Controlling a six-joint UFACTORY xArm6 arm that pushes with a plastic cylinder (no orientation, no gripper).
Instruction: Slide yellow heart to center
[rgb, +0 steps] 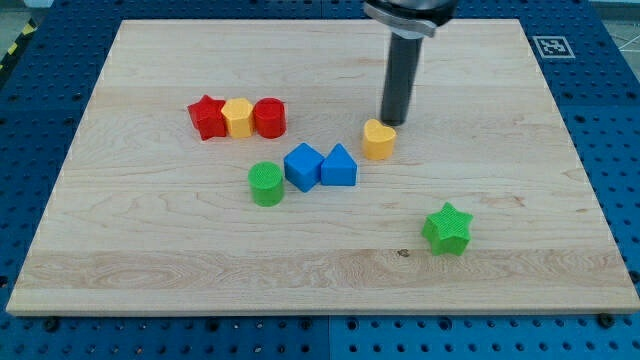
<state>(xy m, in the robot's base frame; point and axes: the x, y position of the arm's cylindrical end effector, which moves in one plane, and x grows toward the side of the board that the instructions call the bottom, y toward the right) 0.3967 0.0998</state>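
Note:
The yellow heart (378, 139) lies on the wooden board (150, 250), a little right of the board's middle. My tip (394, 122) stands just above and to the right of the heart, very close to its upper right edge; I cannot tell if they touch. The rod rises from there to the view's top.
A blue cube (303, 166) and a blue triangle (339, 166) sit side by side left of the heart. A green cylinder (266, 184) is left of them. A red star (207, 116), yellow hexagon (238, 117) and red cylinder (269, 117) form a row at upper left. A green star (447, 229) is at lower right.

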